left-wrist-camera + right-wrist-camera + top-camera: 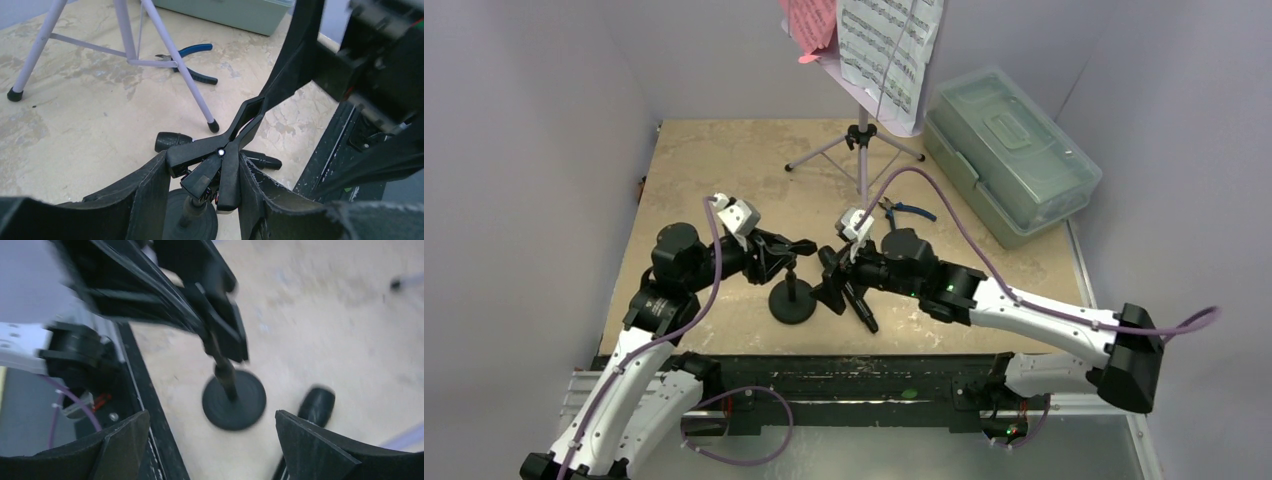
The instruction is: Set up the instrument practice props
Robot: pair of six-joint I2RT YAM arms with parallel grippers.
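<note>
Left gripper [202,160] is clenched on the clip [192,150] at the top of the mic stand [792,303], with a finger on each side. The stand is upright, its base flat on the table near the front edge.

Right gripper [212,416] is spread wide with nothing in it. It hangs just at 3 o'clock of the stand.

The mic [172,141] is lying flat on the table, not in the clip. In the top view it's just beside the base at about 3–4 o'clock, right under the right gripper. Its long axis runs roughly 11-to-5, though that's partly hidden by the arm, so it's approximate. Which end has the head I can't tell from the top view. In the left wrist view it sits on the left.

The right arm is clearly nearer the mic, and the left is busy steadying the stand. My read: the next move is the right gripper taking hold of the clip at the top of the stand, with the mic still to be seated in it.

The music stand [862,150] with sheets [889,50] is up at 12 o'clock and looks done.
</note>
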